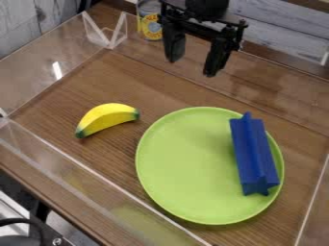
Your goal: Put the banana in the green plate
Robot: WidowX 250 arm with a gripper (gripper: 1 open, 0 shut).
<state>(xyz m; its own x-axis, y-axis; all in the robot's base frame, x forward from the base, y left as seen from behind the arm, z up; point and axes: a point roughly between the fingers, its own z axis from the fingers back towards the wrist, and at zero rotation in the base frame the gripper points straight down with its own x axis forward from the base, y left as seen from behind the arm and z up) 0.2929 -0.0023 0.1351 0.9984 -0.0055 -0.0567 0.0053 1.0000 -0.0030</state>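
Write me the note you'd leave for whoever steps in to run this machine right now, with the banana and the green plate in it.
Pincer: open, empty, pointing down, hanging over the wooden table at the back, clear of everything.
Banana: lying on the table to the left of the green plate, close to its rim but not on it.
Green plate: front right of the table, with a long blue block lying on its right side.
Done: nothing yet; the banana is ungrasped.
Left: bring the pincer to the banana, grip it, carry it over and set it on the bare left part of the plate.
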